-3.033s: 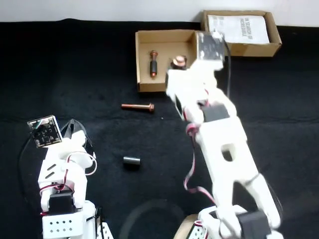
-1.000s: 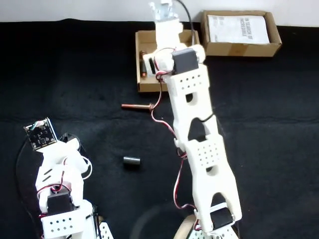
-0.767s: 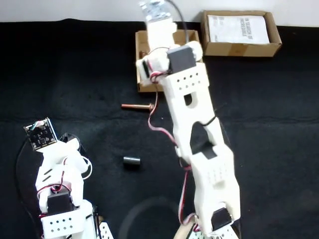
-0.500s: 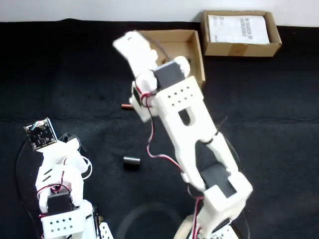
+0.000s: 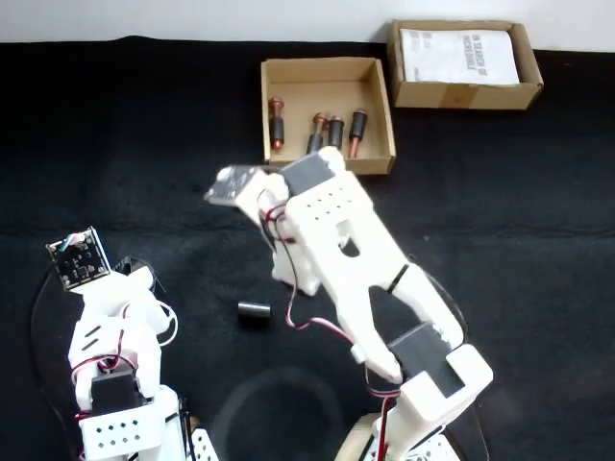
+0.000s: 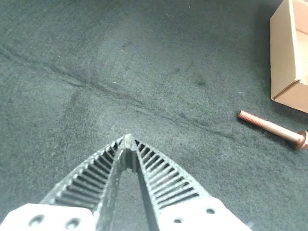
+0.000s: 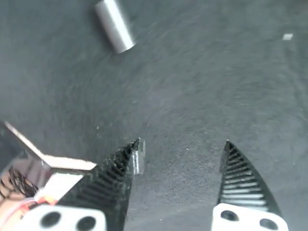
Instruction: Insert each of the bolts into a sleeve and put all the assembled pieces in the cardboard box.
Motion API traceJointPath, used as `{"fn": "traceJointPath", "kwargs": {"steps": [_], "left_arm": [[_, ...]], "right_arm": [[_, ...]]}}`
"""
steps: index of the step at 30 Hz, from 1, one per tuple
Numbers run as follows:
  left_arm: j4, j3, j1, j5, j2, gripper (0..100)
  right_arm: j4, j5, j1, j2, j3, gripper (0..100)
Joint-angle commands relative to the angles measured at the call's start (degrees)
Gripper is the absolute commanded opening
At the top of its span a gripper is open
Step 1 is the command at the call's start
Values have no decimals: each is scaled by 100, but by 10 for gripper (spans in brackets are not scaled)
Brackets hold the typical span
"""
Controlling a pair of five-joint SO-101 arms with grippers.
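Right gripper spread wide, holding nothing — the loose sleeve lies just beyond its tips.
Right arm folds low over mid-table; the bare bolt lies near the cardboard box, which holds four assembled pieces. Left gripper is clenched empty, near left — black cloth underneath.

Small robotics lab bench; black cloth-covered table; white servo-driven left arm and right arm; cardboard box

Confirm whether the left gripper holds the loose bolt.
No, the left gripper is shut on nothing, and the bolt lies apart from it.
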Motion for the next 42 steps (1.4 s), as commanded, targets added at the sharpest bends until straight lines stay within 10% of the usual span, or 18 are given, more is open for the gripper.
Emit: {"fn": "traceJointPath", "kwargs": {"steps": [1, 42], "left_arm": [[18, 110, 57, 0, -207, 13], [220, 110, -207, -18, -224, 11]], "right_arm": [[57, 290, -321, -330, 198, 227], [-163, 299, -1938, 2712, -2000, 224]]}}
